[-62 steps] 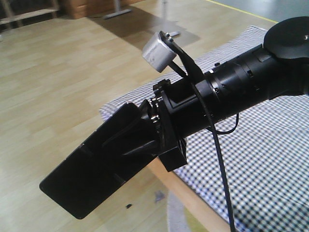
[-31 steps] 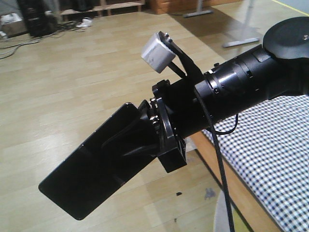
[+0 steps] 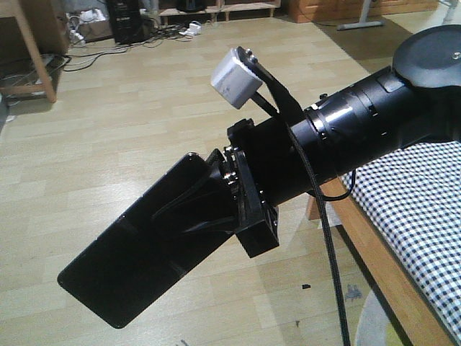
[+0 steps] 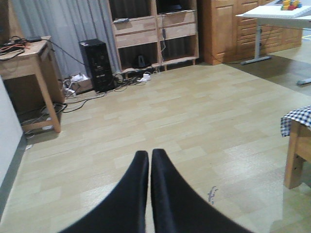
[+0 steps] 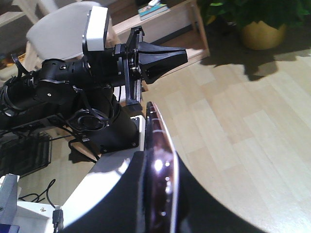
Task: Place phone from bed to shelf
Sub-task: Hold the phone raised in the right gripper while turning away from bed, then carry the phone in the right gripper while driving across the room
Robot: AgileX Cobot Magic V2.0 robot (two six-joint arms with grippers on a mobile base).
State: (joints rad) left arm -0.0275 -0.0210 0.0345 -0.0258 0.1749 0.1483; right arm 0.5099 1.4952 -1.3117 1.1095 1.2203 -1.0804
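Pale wooden floorboards fill the left of the front view, where a brown wooden desk leg and a tangle of cables have swung into sight within the last second. Beyond them, in the left wrist view, stands the light natural-wood shelving unit with open compartments, well apart from both arms. The left gripper has its black fingers pressed together with nothing between them.

Further right, the flat glossy black rectangular phone hangs out over the floor, tilted down to the left. The right gripper is clamped on its upper end, and that hold looks unchanged. At the far right, the bed, in black-and-white gingham cloth on a wooden frame, has slid from beneath the arm to the frame's edge.

The robot appears to be turning away from the bed towards the shelving, so pickup is done and the carry is under way.
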